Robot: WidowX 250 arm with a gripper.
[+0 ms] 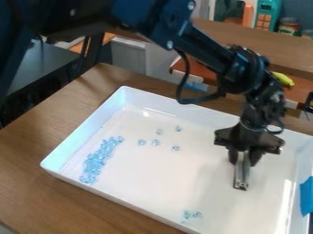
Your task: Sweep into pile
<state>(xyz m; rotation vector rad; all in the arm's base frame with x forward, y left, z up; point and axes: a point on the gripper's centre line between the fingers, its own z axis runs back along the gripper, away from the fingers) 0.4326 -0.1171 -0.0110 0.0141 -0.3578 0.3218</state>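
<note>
Nearest, toward the camera from the gripper and to the view's left of its jaws, two clear blue beads sit close together inside the white tray, near its near wall. The tray rests on the brown wooden counter. To the view's right of the jaws, blue tape covers part of the tray's wall.

The jaws are closed around a narrow silvery bar, which hangs below them, close to upright, over the tray floor; whether its lower end touches the floor I can't tell.

Well apart from the jaws, to the view's left, the main group of beads forms a long, slanting band near the tray's side wall. Between that band and the jaws, and a bit farther back, five loose beads are scattered.

Beyond the jaws, past the tray's far wall, a yellow thing lies on a reddish-brown surface. Farthest back are an orange item, a teal toy-like piece and a jar.
</note>
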